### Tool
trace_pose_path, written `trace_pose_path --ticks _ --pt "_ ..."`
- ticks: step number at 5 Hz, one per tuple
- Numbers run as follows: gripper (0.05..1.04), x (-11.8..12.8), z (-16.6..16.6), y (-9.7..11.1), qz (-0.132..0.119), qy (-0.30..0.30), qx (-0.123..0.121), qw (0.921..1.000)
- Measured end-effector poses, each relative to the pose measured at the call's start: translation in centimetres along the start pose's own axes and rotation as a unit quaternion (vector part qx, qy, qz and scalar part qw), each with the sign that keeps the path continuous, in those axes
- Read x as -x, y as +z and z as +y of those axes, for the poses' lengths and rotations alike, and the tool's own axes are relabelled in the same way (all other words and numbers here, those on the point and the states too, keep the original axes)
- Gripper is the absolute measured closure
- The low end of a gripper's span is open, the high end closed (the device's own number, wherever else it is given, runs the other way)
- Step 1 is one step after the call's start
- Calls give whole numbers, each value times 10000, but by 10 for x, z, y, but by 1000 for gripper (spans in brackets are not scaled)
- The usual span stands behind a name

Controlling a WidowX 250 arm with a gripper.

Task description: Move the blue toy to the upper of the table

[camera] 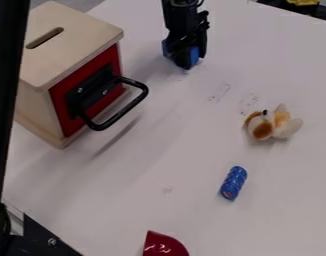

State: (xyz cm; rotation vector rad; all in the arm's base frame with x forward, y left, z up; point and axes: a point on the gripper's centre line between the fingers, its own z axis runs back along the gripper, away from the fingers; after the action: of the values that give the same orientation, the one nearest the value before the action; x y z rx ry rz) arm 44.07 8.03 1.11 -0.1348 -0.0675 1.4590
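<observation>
1. Closest to me, a tall, straight black bar [11, 90] runs down the left edge, with a dark bracket [42, 240] and a round-headed screw [51, 242] at its foot.
2. The black gripper [186, 56] hangs from the top edge, pointing down at the white table [179, 165], its tip low over the surface or on it; I can't tell which. There's solid blue on both sides of its lower end, though I can't say what that is. Whether it's spread, pressed together or pinching something, I can't tell from here.
3. Just left of it sits a boxy chest of pale, smooth wood [69, 45], with a slot in the lid and a flat red front. Its bent black handle [135, 102] juts out over the table, the chief obstacle on that side.
4. Below the gripper, dark scribbly marks [220, 92] speckle the matte tabletop.
5. Farther right there's a lumpy white, brown and orange toy [272, 124], rounded at one end and lobed at the other. It sits right of the straight line between gripper and blue toy.
6. The blue toy [234, 183] lies lower right, well apart from the gripper: a short, ridged, shiny cylinder, slightly slanted.
7. Farthest down, a glossy, curved red piece [164, 245] pokes in at the bottom edge.
</observation>
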Motion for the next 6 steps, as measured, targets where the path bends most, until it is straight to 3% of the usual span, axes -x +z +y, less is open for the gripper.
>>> trace_pose_path --ticks 1,2,4,5,6 --pt "133 1 0 0 19 3 7 10000" --pt "83 -1 1 0 -26 3 -26 10000" --pt "83 4 2 3 100 50 -70 9999" --pt "83 11 -7 38 41 -54 294 9995" --pt "83 17 -8 60 -7 -156 400 9991"
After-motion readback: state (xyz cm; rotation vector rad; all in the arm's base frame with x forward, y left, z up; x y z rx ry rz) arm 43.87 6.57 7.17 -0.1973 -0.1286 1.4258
